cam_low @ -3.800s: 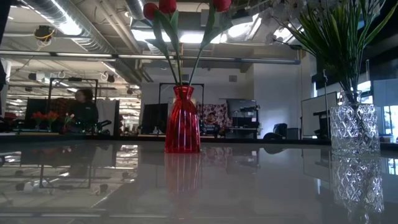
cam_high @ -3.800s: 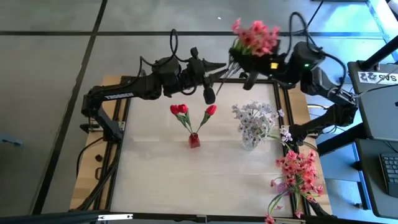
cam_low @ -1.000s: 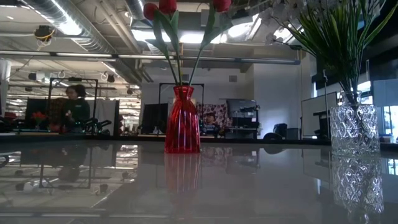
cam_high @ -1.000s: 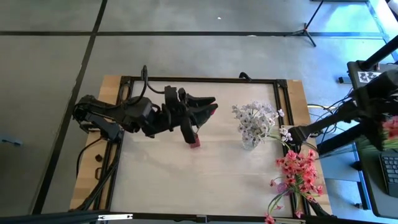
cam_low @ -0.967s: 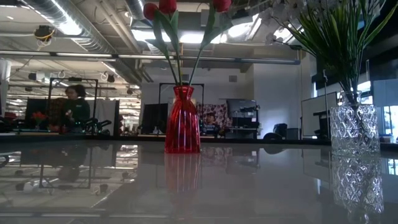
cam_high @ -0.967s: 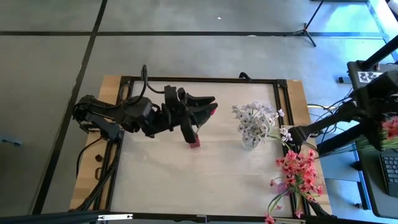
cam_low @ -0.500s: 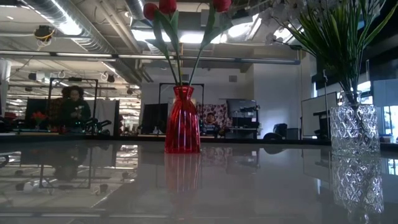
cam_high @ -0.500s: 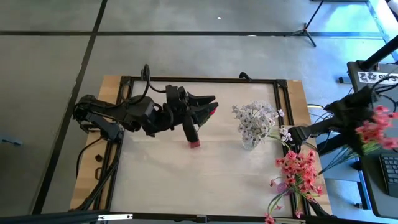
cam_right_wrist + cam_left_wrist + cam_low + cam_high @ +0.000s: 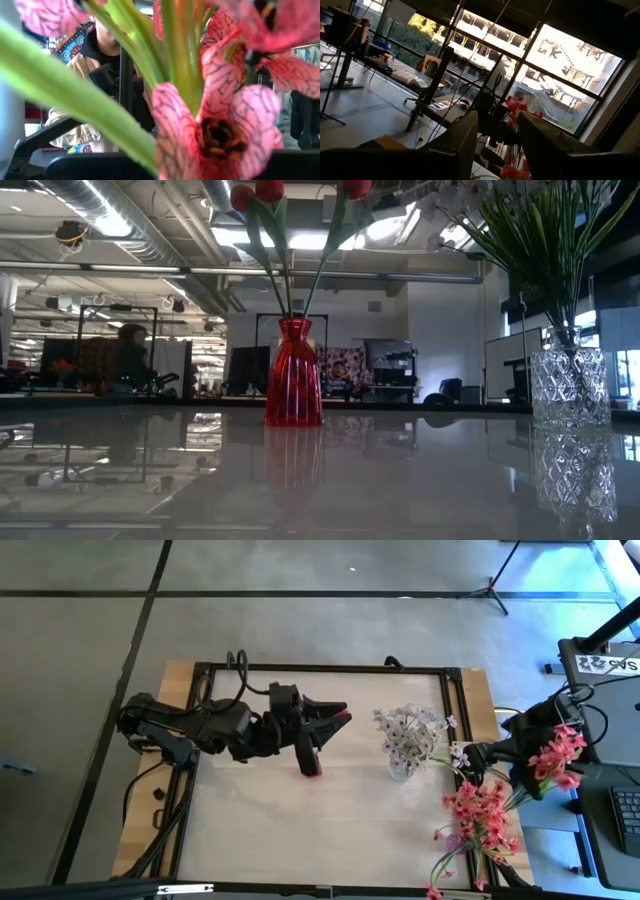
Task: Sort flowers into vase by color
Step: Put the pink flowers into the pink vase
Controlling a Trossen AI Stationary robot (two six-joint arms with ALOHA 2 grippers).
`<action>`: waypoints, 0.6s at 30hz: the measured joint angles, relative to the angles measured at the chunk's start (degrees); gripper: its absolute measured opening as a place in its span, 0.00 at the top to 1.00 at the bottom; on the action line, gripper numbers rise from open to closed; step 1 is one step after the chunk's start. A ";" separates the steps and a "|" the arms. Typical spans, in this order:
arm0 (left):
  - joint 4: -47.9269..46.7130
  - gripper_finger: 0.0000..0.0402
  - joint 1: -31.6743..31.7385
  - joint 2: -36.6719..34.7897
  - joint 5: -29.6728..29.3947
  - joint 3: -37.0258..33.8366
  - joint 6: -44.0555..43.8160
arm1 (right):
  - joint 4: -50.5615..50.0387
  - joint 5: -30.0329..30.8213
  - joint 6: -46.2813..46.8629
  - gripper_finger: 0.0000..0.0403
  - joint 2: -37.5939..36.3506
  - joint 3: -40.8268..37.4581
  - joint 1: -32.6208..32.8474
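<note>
a pale counter [image 9: 300, 830] with a dark frame sits on a wooden base on a grey floor [image 9: 80, 620]. a keyboard [image 9: 625, 815] lies on a desk at the right edge. in the room behind, a person [image 9: 128, 358] stands among desks, and ducts [image 9: 110, 215] run along the ceiling.

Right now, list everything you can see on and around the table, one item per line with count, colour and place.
red vase: one, red, table centre, under the left arm.
red tulips: three, red, standing in the red vase.
clear glass vase: one, clear, right of centre.
white blossom sprigs: one bunch, whitish, in the clear glass vase.
pink sprays on table: one pile, pink, table's right edge.
pink spray in the air: one, pink, past the right edge, at the right arm.
person: one, dark clothing, room behind.
left gripper: one, dark, above the red vase.
right gripper: one, dark, past the table's right edge.
</note>
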 joint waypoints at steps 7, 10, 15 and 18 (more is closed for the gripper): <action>-0.14 0.65 -0.80 0.00 -0.01 0.00 -0.31 | 5.50 -4.48 -0.15 1.00 0.07 -3.29 0.04; -0.14 0.65 -1.07 0.00 -0.01 0.00 -0.37 | 9.76 -5.99 1.57 1.00 0.07 -4.08 0.06; -0.12 0.65 -1.07 0.00 -0.03 0.00 -0.45 | 11.28 -8.09 2.20 1.00 0.07 -5.64 0.04; -0.11 0.65 -1.07 0.00 -0.04 0.00 -1.23 | 11.41 -8.90 2.34 1.00 0.07 -7.12 0.04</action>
